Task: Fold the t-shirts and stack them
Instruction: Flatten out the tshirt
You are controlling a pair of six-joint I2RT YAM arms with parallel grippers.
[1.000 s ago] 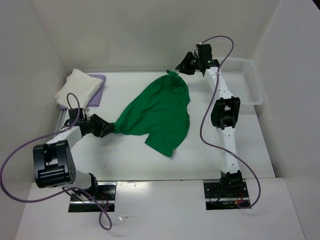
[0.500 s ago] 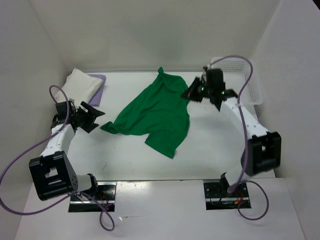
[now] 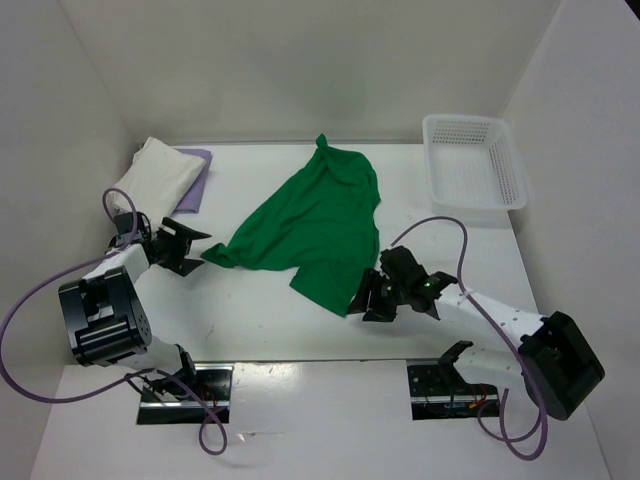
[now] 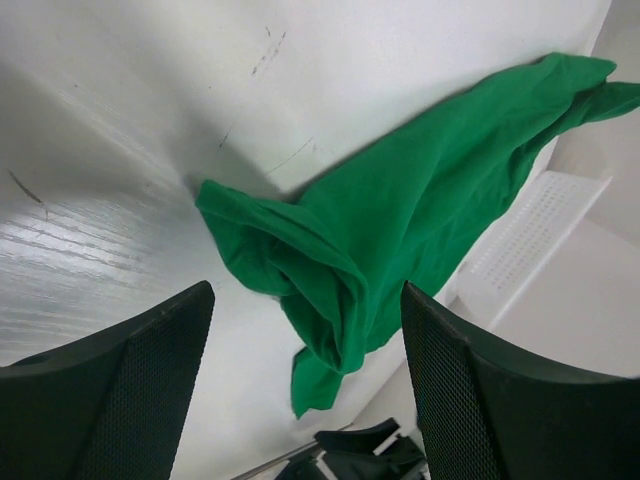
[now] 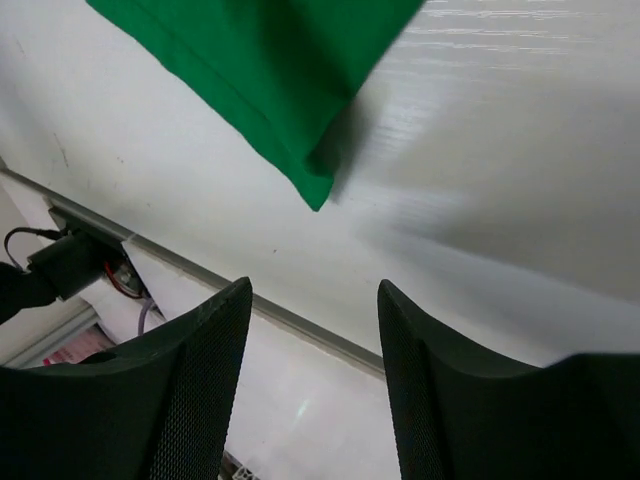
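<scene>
White table [image 3: 250,310]: lavender tee [image 3: 197,170] mostly hidden under cream tee [image 3: 155,172], far-L corner.

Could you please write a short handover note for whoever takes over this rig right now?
The left gripper is open and empty, beside the left corner of the green t-shirt.
The right gripper is open and empty, at that shirt's near corner.
The green t-shirt lies rumpled and unfolded in the middle of the table.
Done: the cream t-shirt is stacked on the lavender t-shirt at the far left.
Left: fold the green one and add it to the stack.
</scene>
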